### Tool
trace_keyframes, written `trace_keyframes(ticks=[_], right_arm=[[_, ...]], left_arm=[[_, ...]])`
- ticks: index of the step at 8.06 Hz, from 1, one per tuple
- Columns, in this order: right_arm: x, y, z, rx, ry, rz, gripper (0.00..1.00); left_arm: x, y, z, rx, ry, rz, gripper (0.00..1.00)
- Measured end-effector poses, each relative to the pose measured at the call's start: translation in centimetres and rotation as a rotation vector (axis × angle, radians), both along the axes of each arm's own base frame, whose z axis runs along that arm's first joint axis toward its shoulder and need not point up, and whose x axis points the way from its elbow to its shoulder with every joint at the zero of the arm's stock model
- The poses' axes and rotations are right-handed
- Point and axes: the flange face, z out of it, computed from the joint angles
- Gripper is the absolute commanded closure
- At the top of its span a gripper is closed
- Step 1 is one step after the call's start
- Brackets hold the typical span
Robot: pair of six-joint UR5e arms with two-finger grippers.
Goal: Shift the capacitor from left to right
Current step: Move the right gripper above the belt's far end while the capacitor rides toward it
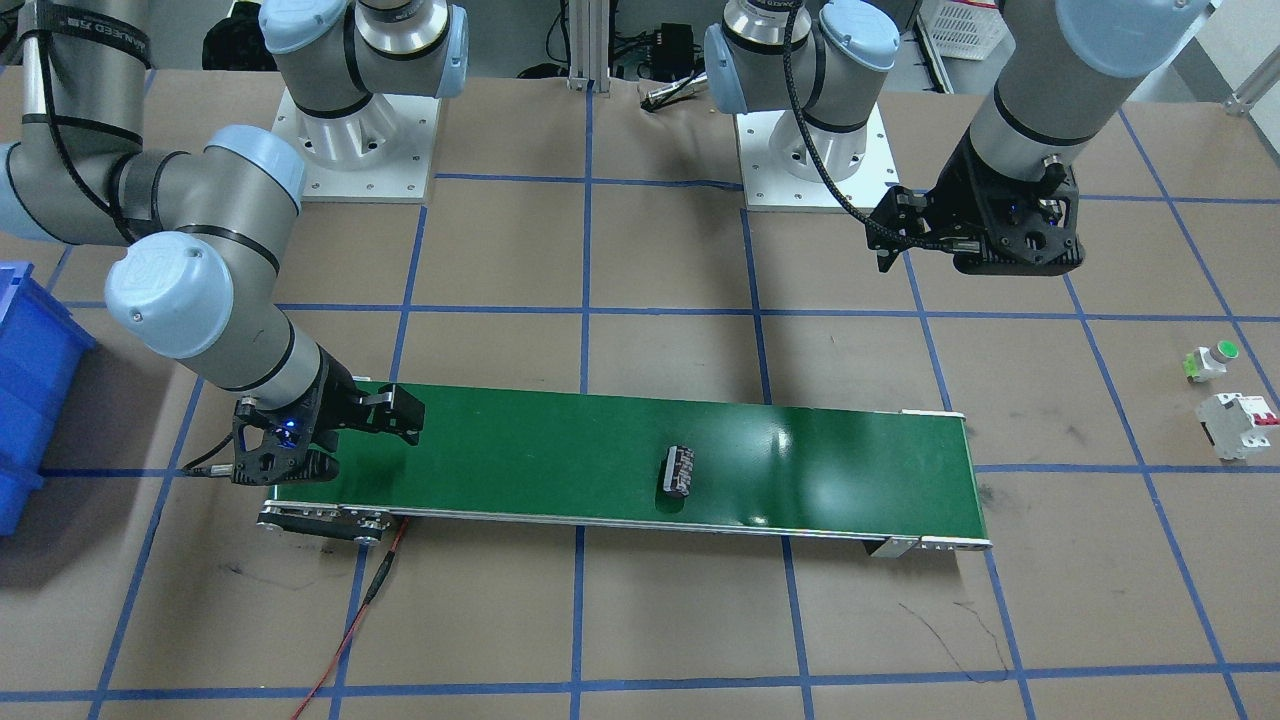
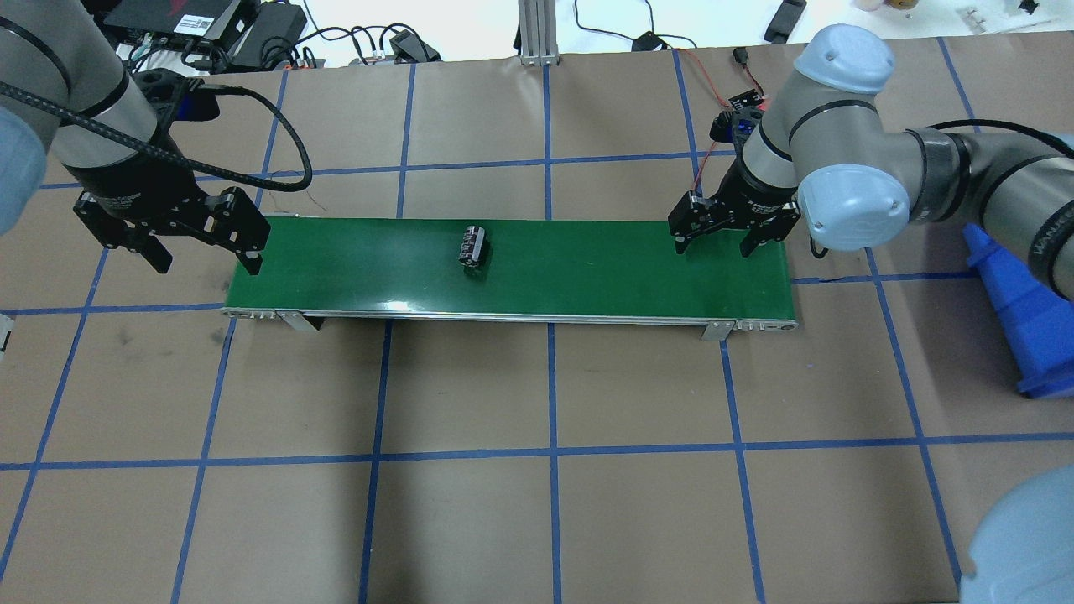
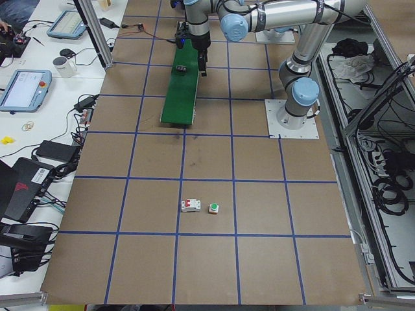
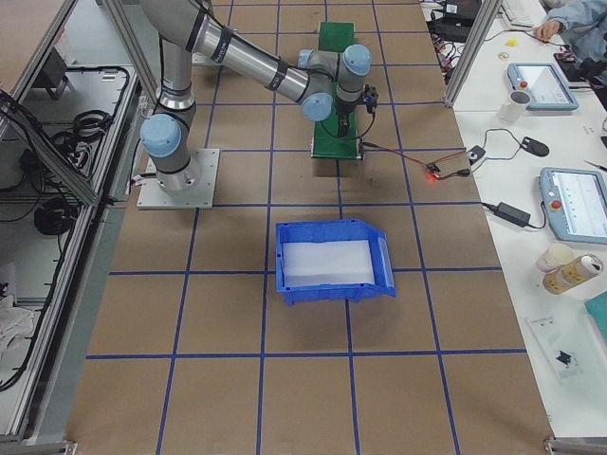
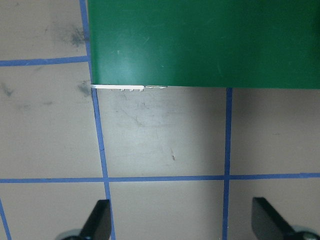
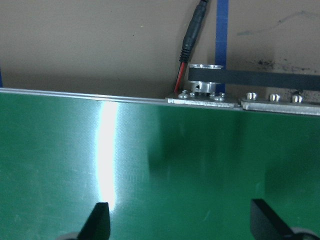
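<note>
Capacitor (image 2: 474, 246) is lying loose on the conveyor belt (image 2: 587, 277). The left gripper (image 2: 207, 262) and right gripper (image 2: 713, 247) are gaping wide and empty, risking a mistimed grab that sends it rolling.

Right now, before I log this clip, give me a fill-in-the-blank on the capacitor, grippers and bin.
The capacitor lies on the ____ conveyor belt.
The left gripper and the right gripper are both ____.
The blue bin stands on the robot's ____ side.
Missing words: green, open, right.
</note>
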Motion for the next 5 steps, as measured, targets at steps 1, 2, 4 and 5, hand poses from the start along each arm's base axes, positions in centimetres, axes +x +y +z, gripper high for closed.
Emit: trace_keyframes(ticks=[1, 2, 4, 5], right_arm=[[0.02, -0.01, 0.01, -0.001, -0.002, -0.001, 0.00], [0.03, -0.01, 0.02, -0.001, -0.003, -0.001, 0.00], [0.08, -0.01, 0.02, -0.001, -0.005, -0.003, 0.00], [0.12, -0.01, 0.04, -0.001, -0.006, -0.006, 0.00]], left_arm=[[0.00, 0.00, -0.03, 0.001, 0.000, 0.000, 0.00], [0.01, 0.00, -0.06, 0.001, -0.001, -0.001, 0.00], [0.01, 0.04, -0.18, 0.004, 0.000, -0.002, 0.00], [0.01, 0.05, -0.19, 0.005, -0.001, -0.003, 0.00]])
